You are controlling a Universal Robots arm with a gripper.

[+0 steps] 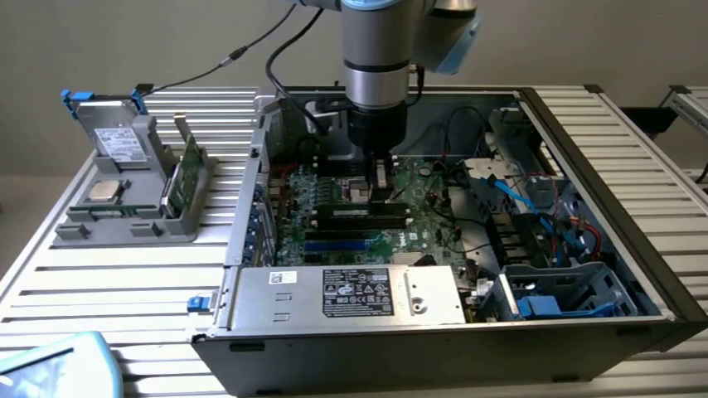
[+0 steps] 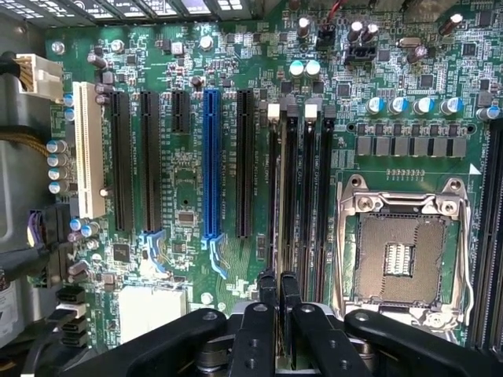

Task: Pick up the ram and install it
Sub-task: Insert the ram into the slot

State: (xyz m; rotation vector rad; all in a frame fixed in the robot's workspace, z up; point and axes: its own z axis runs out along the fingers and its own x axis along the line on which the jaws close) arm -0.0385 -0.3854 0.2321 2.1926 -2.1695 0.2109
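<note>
Exterior view first: the arm drops straight down into the open computer case [image 1: 443, 352], its wrist column upright and the gripper [image 1: 380, 178] low over the motherboard [image 1: 426, 199], right above the black memory slots [image 1: 360, 213]. It stands well apart from the grey holder [image 1: 69, 234] on the slatted table [image 1: 111, 282] at the exterior view's left, where a green board [image 1: 188, 178] stands on edge. From this we judge the pick-up done and the work now at the insertion stage. Wrist view next: we look down past the gripper [image 2: 278, 294] onto the motherboard [image 2: 189, 157], with the empty processor socket [image 2: 397, 251] to one side of the memory slots [image 2: 318, 204] and the expansion slots to the other. The black fingers [image 2: 267, 289] sit close together, and between them runs a thin pale strip that we take for the ram [image 2: 280, 236] seen edge-on, so the pincer reads as clamped on it. The strip lies along the outermost memory slot, lined up with it end to end. We cannot tell whether the ram already touches the slot or hangs just above it, nor whether the white latches at the slot ends are closed. Seating it therefore looks unfinished to us. The tool points squarely down at the board, with no tilt that we can see.
</note>
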